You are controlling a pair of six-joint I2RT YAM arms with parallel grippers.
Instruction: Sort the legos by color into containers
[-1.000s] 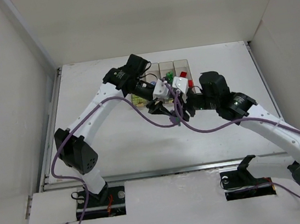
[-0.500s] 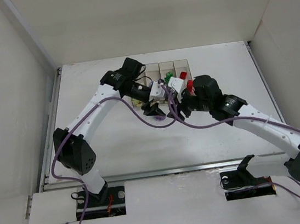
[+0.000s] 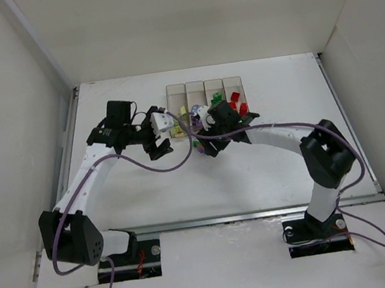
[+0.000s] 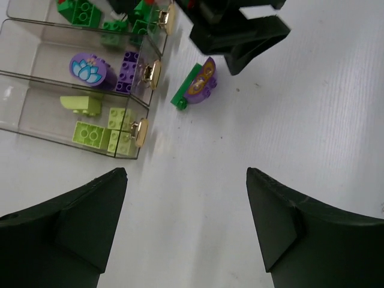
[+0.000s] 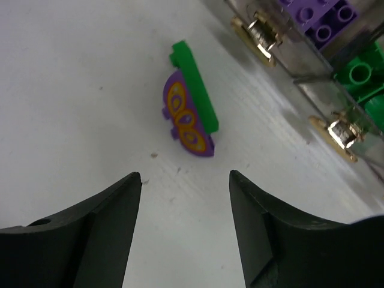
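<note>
One loose lego [image 5: 189, 114], a purple piece with yellow ovals stuck to a green plate, lies on the table just in front of the containers [image 4: 36, 78]. It also shows in the left wrist view as the same lego [image 4: 195, 84]. My right gripper [image 5: 185, 175] hovers open just short of it, nothing between its fingers. My left gripper [image 4: 186, 174] is open and empty over bare table, left of the bins. The containers [image 3: 194, 83] hold lime bricks [image 4: 99, 135], purple bricks [image 4: 129, 63], green bricks [image 4: 81, 11] and red bricks [image 3: 235, 98], each colour in its own bin.
Gold-tan latches [image 5: 258, 33] stick out from the bins' near ends, close to the loose piece. The right gripper's black fingers [image 4: 240, 36] hang just beyond that piece in the left wrist view. White walls enclose the table on three sides.
The left arm pulled back to the left, away from the bins, and its jaws widened. The right arm folded in and brought its gripper left, over the loose piece.
</note>
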